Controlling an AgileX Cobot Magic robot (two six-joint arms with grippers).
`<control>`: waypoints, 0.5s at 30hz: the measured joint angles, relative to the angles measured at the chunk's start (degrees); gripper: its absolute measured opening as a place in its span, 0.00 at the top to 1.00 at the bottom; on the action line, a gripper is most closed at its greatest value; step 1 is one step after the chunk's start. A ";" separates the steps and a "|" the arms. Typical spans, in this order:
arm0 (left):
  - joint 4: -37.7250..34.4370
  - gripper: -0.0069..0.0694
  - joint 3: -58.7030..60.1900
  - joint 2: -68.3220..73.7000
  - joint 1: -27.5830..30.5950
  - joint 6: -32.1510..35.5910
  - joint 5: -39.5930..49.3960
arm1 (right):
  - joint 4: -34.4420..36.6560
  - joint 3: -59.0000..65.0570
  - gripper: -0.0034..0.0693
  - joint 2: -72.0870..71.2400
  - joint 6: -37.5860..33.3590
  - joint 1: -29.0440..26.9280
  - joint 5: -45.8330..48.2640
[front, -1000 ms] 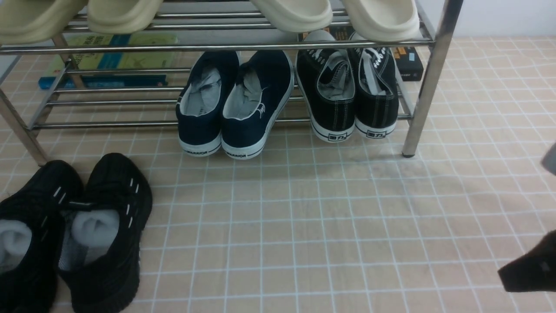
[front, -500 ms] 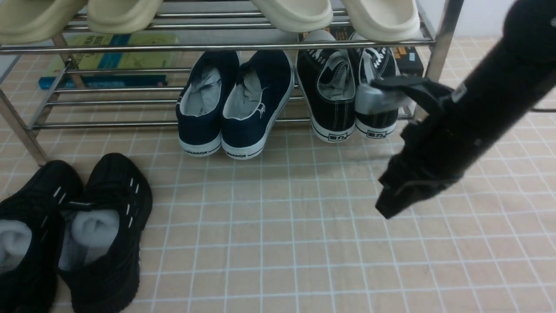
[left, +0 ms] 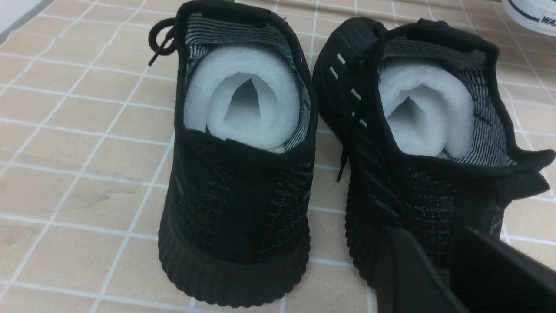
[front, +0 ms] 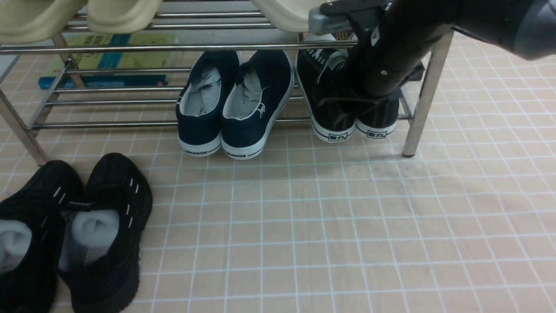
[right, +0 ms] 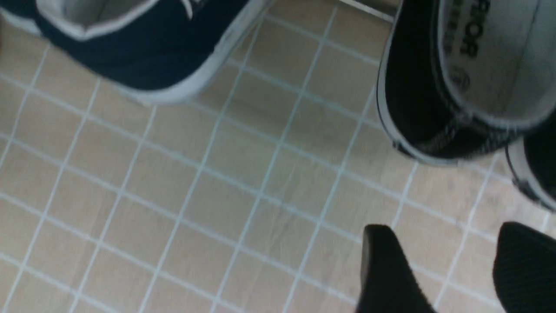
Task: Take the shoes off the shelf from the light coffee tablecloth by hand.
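Observation:
The black canvas shoes (front: 333,129) stand on the lower tier of the steel shelf (front: 425,95), at its right end, heels toward me. My right arm (front: 382,65) reaches in front of them and hides their tops; its fingers are lost against the dark shoes there. In the right wrist view my right gripper (right: 443,234) is open and empty above the light coffee tablecloth (right: 243,182), just short of the shoes' heels (right: 430,113). My left gripper (left: 443,269) is part open and empty behind the heel of an all-black knit sneaker (left: 417,204).
Navy slip-ons (front: 234,100) stand on the lower tier left of the canvas pair. Cream slippers (front: 121,15) lie on the top tier. Books (front: 108,56) lie behind the rack. The all-black knit sneakers (front: 104,230) sit on the cloth (front: 304,217) at front left.
My right arm has swung in from the lower right edge, up and forward to the rack's right end, and now covers the canvas shoes. The shoes have not moved.

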 joint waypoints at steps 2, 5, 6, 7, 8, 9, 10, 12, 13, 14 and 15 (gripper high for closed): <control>0.10 0.63 0.00 0.00 0.00 0.00 0.00 | 0.00 -0.56 0.42 1.45 0.00 0.00 -3.02; 0.10 0.63 0.00 0.00 0.00 0.00 0.00 | 0.00 -0.67 0.42 2.14 0.00 0.00 -5.65; 0.10 0.63 0.00 0.00 0.00 0.00 0.00 | -0.15 -0.86 0.42 2.57 0.00 0.00 -8.06; 0.10 0.63 0.00 0.00 0.00 0.00 0.00 | -0.47 -0.86 0.42 2.79 0.00 0.00 -9.37; 0.10 0.63 0.00 0.00 0.00 0.00 0.00 | -1.01 -0.91 0.42 3.11 0.00 0.00 -11.17; 0.17 0.63 0.00 0.00 0.00 0.00 -0.02 | -1.79 -0.93 0.42 3.49 0.00 0.00 -12.73; 0.17 0.63 0.00 0.00 0.00 0.00 -0.02 | -1.94 -0.93 0.42 3.55 0.00 0.00 -12.97; 0.40 0.62 0.00 0.00 0.00 0.00 -0.02 | -3.26 -0.93 0.42 4.42 0.00 0.00 -14.94; 0.57 0.62 0.00 0.00 0.00 0.00 -0.02 | -3.83 -0.93 0.42 5.06 0.00 0.00 -15.85; 0.64 0.62 0.00 0.00 0.00 0.00 -0.02 | -4.39 -0.93 0.42 5.42 0.00 0.00 -16.11; 0.71 0.62 0.00 0.00 0.00 0.00 -0.02 | -4.83 -0.93 0.42 5.95 0.00 0.00 -16.39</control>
